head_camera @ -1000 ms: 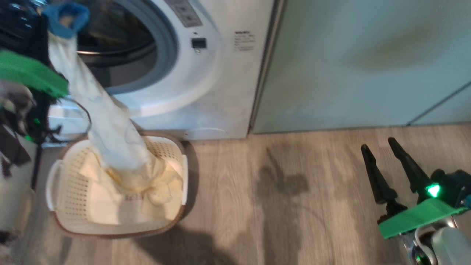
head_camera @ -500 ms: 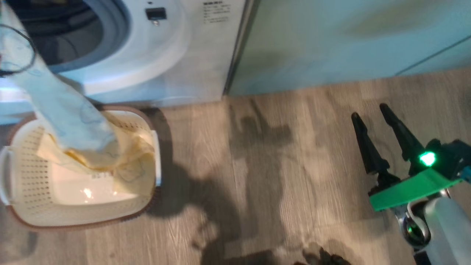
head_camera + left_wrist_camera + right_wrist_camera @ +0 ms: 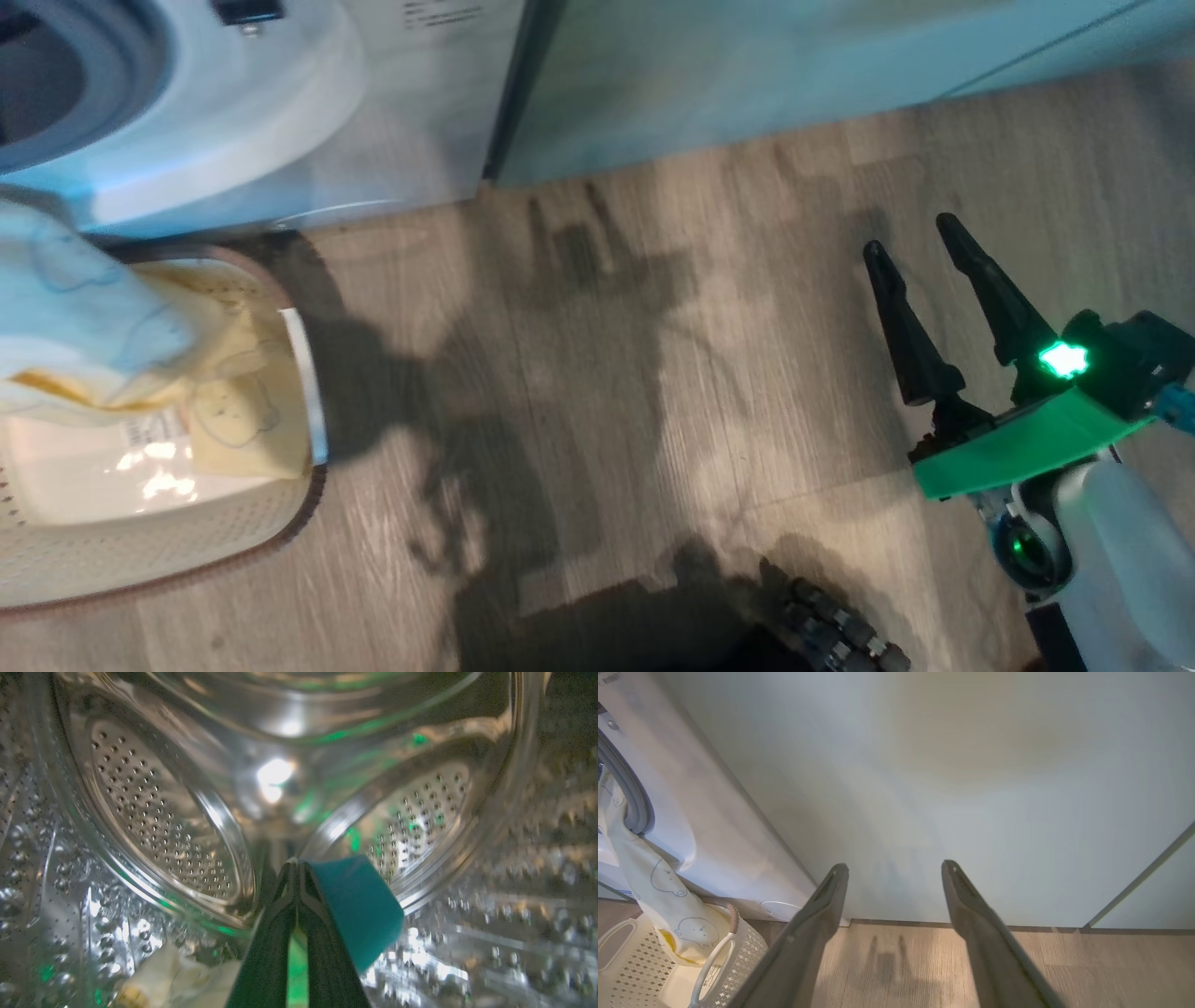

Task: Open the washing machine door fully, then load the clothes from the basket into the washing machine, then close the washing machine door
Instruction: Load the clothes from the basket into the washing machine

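Yellow clothes [image 3: 668, 896] from basket [image 3: 742, 952] up over gasket [image 3: 637, 807] edge, wood floor [image 3: 653, 392] alongside.

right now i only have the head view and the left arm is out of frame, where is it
Observer: The left gripper is inside the drum of the washing machine.
Operator: holding anything
Observer: Yes, its jaws are shut on the clothes, at the blue patch.
Operator: is that garment all the way in
Observer: No. The right wrist view shows it hanging out over the grey gasket and down into the basket.
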Motion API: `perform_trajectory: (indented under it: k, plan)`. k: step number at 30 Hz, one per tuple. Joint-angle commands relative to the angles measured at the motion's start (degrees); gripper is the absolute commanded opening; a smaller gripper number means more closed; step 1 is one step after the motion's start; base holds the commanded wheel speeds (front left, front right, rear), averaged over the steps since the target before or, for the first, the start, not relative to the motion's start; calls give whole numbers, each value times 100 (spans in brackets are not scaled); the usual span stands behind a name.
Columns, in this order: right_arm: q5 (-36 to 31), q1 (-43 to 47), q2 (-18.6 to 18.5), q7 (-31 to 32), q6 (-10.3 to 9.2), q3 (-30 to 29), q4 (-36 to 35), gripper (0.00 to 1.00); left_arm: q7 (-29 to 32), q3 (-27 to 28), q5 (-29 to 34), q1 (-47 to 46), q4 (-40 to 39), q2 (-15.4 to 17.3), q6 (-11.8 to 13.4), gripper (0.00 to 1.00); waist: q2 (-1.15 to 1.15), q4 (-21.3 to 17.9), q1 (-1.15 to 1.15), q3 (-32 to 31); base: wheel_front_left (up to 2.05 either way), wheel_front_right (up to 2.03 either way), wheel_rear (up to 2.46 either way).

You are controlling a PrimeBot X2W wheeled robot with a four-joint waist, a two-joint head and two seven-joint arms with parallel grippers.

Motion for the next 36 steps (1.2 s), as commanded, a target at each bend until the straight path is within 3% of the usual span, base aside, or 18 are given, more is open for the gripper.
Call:
perform_trajectory:
  k: [1,8,13,14,17,18,19,27,36]
  plan:
    - [58,21,-15,-37,1,69,-155,100,-65,204,79,-280,-312,363,34,0,0,-93,-1,80,0,0,0]
    - [66,1,68,-37,1,40,-139,100,-67,887,448,-201,-1103,286,65,0,0,-169,-1,197,0,0,0]
    - [58,-24,85,-37,1,19,-128,100,-68,1037,685,69,-896,111,30,0,0,-137,-1,208,0,0,0]
    - [55,-30,82,-37,1,19,-129,100,-68,1024,709,100,-780,82,20,4,0,-125,-1,209,0,0,0]
    - [45,-39,59,-37,1,18,-126,100,-68,992,746,134,-407,22,-3,40,0,-85,-1,184,0,0,0]
    - [45,-32,43,-37,1,7,-121,100,-68,985,756,145,-286,3,-8,67,0,-65,-1,163,0,0,0]
    - [45,-21,25,-37,1,-7,-114,100,-68,979,752,160,-171,-23,-13,100,0,-43,-1,136,0,0,0]
    - [-2,93,-69,-37,1,-84,-82,100,-68,700,653,404,501,-267,-38,100,0,155,-1,-201,0,0,0]
    - [-29,365,-101,-37,1,-109,-20,100,-69,428,323,1431,229,-425,-41,100,0,325,-1,-932,0,0,0]
